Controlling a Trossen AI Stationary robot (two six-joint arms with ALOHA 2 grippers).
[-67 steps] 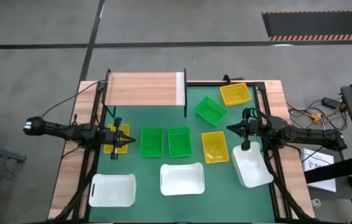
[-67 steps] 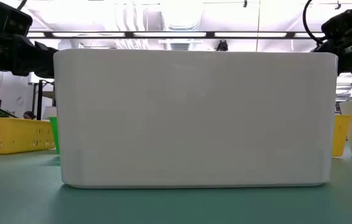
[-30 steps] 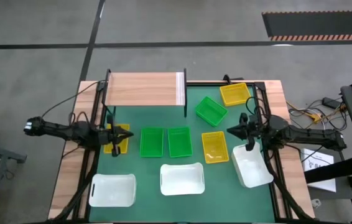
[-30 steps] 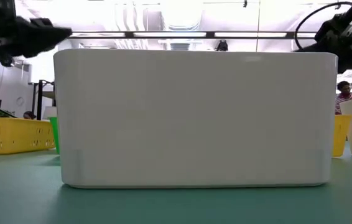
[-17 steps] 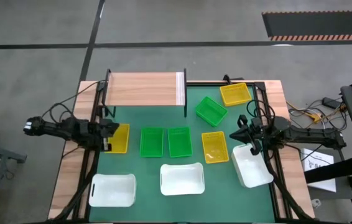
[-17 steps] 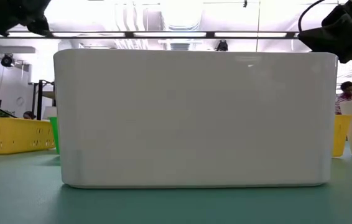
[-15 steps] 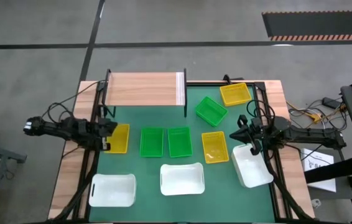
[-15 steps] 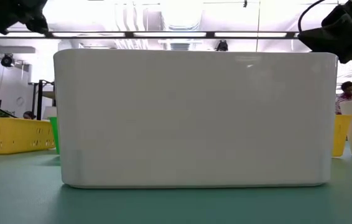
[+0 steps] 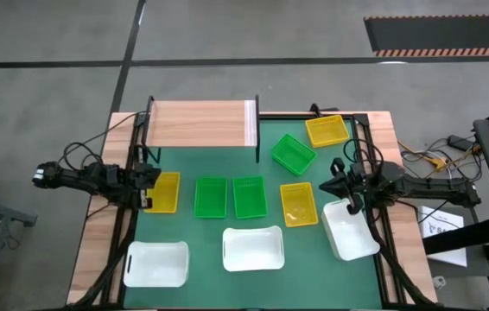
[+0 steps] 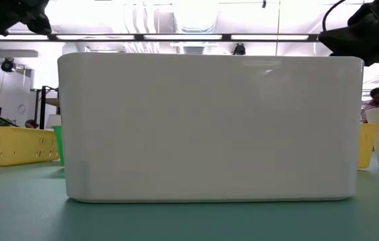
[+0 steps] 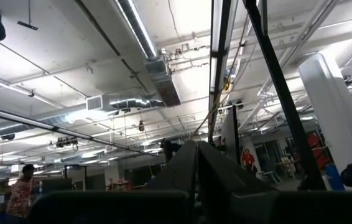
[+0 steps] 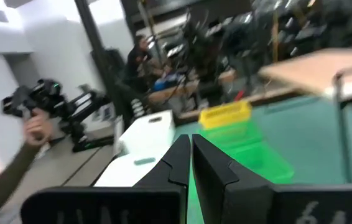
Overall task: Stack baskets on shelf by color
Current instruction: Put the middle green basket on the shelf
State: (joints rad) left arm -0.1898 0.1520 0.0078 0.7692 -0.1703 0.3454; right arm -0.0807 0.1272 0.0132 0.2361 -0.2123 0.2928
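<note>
While a white basket [image 10: 209, 127] fills the low view right at the near edge of the green mat [image 9: 314, 268], two more white baskets flank it, one at the near left corner [image 9: 156, 263] and one on the right [image 9: 349, 230]. My right claw [image 9: 335, 184] hangs over the far end of that right-hand white basket, its fingers [image 12: 176, 158] pressed together on nothing.

Across the middle of the mat a row lies flat: a yellow basket [image 9: 163, 192] at the left edge, two green baskets [image 9: 211, 197] [image 9: 249, 197] side by side, then a second yellow basket [image 9: 297, 204] near my right claw. My left claw [image 9: 148, 180] sits just beside the left yellow basket, at its outer edge, lifted so its wrist camera looks at the ceiling; its fingers [image 11: 185, 168] are closed together and empty.

Farther back on the right, a third green basket [image 9: 293, 154] lies turned at an angle, with a third yellow basket [image 9: 327, 131] beyond it near the far corner. At the far left stands the shelf [image 9: 200, 124], its wooden top bare.
</note>
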